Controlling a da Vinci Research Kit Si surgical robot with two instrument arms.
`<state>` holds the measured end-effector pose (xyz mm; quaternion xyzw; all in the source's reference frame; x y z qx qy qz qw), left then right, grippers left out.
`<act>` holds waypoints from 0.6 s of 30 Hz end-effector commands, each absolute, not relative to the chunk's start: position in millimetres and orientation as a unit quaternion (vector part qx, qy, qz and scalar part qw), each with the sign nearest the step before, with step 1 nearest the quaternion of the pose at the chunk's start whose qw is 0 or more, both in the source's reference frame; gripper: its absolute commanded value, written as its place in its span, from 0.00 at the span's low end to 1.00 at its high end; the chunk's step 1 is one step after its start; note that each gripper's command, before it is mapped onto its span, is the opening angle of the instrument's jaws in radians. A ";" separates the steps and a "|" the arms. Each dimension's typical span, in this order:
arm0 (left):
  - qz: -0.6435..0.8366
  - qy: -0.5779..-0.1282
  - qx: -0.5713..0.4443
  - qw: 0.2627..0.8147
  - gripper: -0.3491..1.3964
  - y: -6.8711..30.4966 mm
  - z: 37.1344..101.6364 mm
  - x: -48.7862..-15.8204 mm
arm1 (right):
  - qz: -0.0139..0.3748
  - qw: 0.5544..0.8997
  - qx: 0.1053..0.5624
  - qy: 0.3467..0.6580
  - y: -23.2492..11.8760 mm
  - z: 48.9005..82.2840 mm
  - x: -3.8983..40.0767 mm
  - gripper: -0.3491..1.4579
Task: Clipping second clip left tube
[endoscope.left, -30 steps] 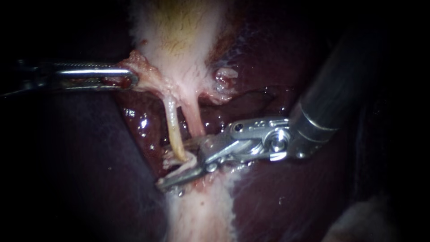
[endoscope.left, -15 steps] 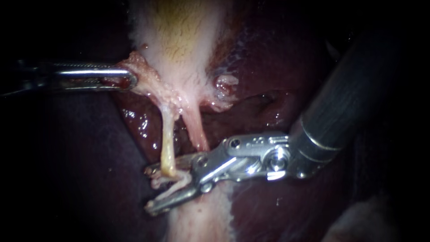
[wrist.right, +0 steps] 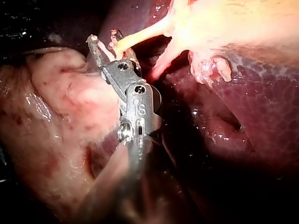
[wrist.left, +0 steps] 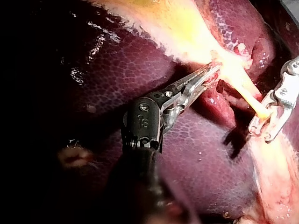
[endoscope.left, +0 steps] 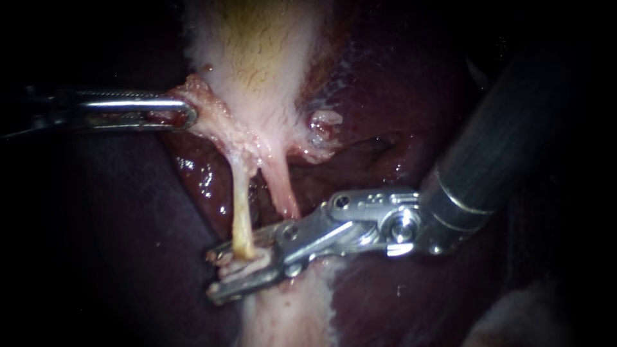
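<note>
The yellowish left tube (endoscope.left: 241, 205) runs down from the gallbladder's neck, with a pinker right tube (endoscope.left: 283, 186) beside it. My right instrument (endoscope.left: 213, 276) comes in from the upper right, and its jaws are still partly open around the left tube's lower end with a pale V-shaped clip between them. The left wrist view shows those jaws (wrist.left: 262, 127) across the tube (wrist.left: 250, 95). The right wrist view shows the tube (wrist.right: 140, 37) entering the jaws (wrist.right: 106, 43). My left instrument (endoscope.left: 183, 112) is shut on tissue at the gallbladder's neck and holds it to the left (wrist.left: 210, 72).
The pale gallbladder (endoscope.left: 257, 51) lies above the tubes. Dark red liver (endoscope.left: 398, 295) surrounds them. A strip of pale tissue (endoscope.left: 289, 315) runs down below the right instrument's jaws. A small whitish nub (endoscope.left: 324, 122) sits right of the neck.
The right instrument's jaws slid left across the left tube's lower end, stood wide open half a second ago, and have now narrowed onto it. The left instrument has held still.
</note>
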<state>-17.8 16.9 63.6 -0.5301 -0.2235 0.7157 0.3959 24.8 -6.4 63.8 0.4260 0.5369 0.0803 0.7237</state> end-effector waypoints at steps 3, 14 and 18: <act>0.716 -0.224 -0.530 0.396 0.00 16.9 63.6 -17.8 | 0.079 0.725 0.426 0.536 -6.2 63.9 24.7 0.17; 0.716 -0.224 -0.530 0.396 0.00 16.9 63.6 -17.8 | 0.079 0.746 0.428 0.505 -5.5 64.2 23.9 0.00; 0.716 -0.224 -0.530 0.396 0.00 16.9 63.6 -17.8 | 0.084 0.745 0.431 0.502 -5.5 64.3 23.9 0.00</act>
